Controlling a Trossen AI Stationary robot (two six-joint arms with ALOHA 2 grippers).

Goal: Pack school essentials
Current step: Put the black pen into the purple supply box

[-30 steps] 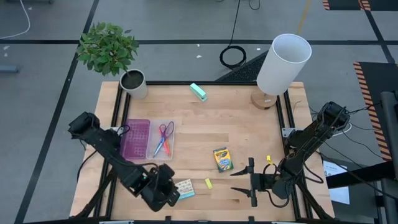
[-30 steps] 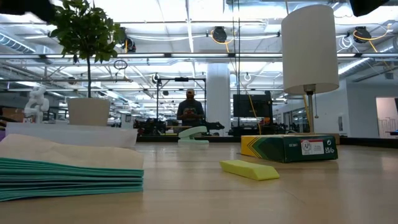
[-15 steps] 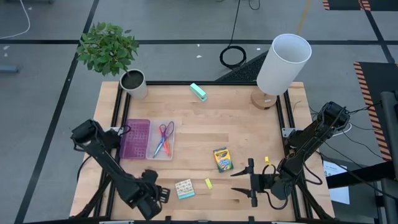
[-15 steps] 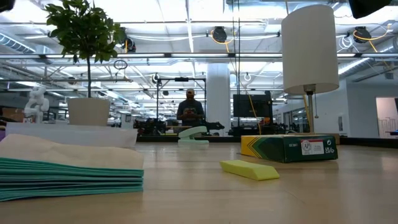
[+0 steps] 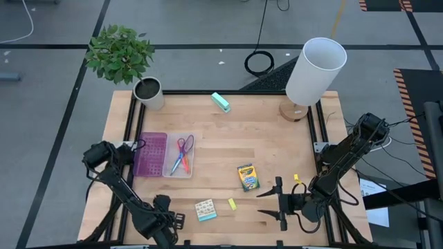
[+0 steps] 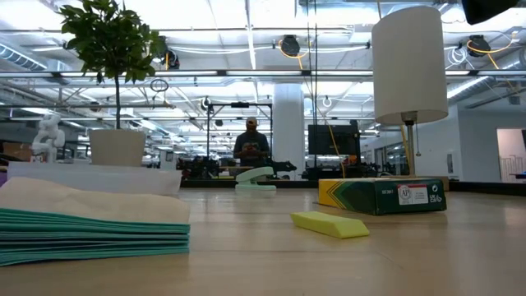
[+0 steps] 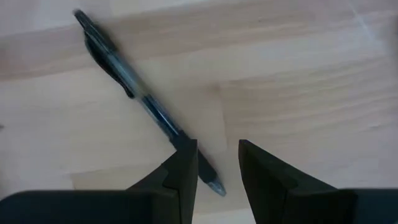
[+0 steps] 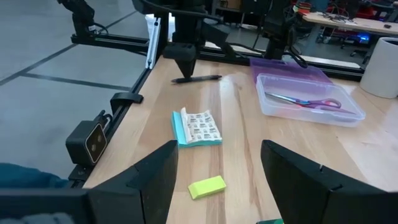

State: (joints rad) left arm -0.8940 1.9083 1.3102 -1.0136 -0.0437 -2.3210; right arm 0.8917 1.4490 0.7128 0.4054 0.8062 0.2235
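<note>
Left gripper stands over the slim black pen with clear barrel at the table's near-left edge, fingers parted by a narrow gap, holding nothing; the pen's tip end lies just beside one finger, not squarely between them. Judged step: picking up the pen. To do it well, centre the gap across the barrel, turn the wrist so the fingers cross the pen's length, descend to the wooden table top, then close

Right gripper waits near the near-right edge, fingers spread wide, empty

The clear flat case with purple lid sits left of centre, purple-handled scissors inside. The patterned square pad with teal edge and small yellow-green eraser-like piece lie near the front; the yellow-green crayon box lies right of centre

Writing: the crayon box carries a label in the low view, not legible
</note>
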